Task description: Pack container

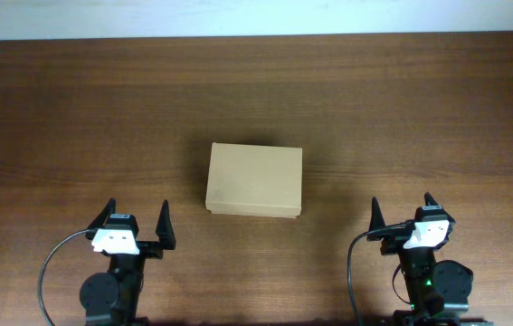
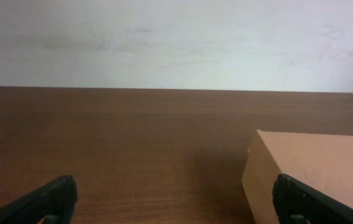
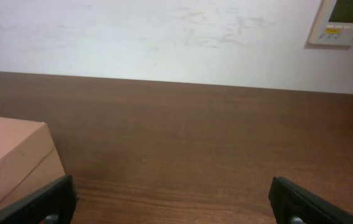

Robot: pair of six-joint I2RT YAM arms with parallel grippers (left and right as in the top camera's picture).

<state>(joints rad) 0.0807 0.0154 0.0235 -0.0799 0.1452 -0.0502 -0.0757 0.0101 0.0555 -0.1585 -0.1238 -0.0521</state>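
Now | left gripper (image 1: 137, 210) wide, empty | right gripper (image 1: 402, 203) wide, empty | container (image 1: 254, 181) ahead between them, untouched

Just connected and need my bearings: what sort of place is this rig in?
Likely an office or lab workroom: a wood-grain table against a plain white wall, a wall-mounted control panel, perhaps a thermostat, and a closed cardboard box on the table.

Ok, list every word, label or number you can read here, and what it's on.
No text here is legible.
Cardboard box: plain, no print on its visible faces.
Wall control panel: its markings are too small and blurred to read.
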